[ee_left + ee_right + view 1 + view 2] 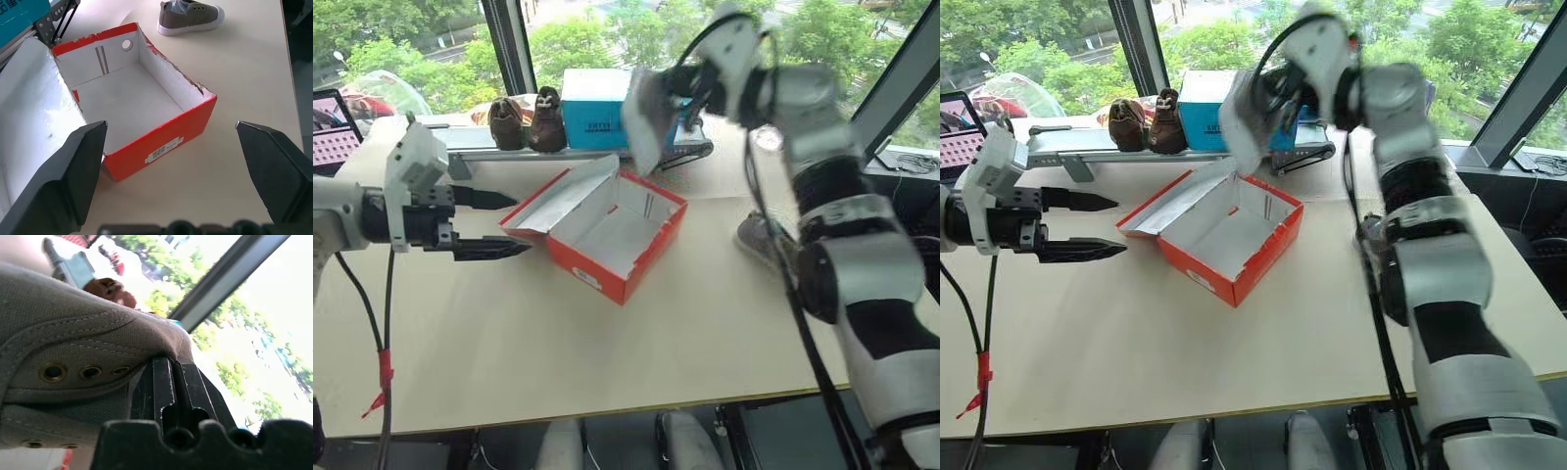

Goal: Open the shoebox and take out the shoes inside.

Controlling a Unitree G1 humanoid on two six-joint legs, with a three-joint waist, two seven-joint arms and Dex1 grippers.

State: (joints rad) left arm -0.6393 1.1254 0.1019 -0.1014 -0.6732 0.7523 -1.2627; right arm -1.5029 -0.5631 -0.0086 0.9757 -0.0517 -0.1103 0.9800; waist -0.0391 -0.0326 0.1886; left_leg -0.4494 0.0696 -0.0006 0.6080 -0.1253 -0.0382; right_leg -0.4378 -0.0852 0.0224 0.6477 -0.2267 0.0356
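Observation:
The red shoebox (607, 235) stands open on the table, its lid (563, 196) tipped back to the left, and its white inside is bare. My left gripper (521, 225) is open just left of the box, level with it and pointing at it. My right gripper (171, 377) is raised high above the box's far side, shut on one grey shoe (646, 117) at its upper edge. The other grey shoe (190, 14) with a white sole lies on the table to the right of the box, partly behind my right arm.
A blue box (592, 108) and a pair of small brown shoes (527, 122) sit on the metal rail at the back of the table. A grey metal rail (509, 152) runs along the far table edge. A laptop (333, 127) is at the far left. The beige table (558, 352) reaches to the front edge.

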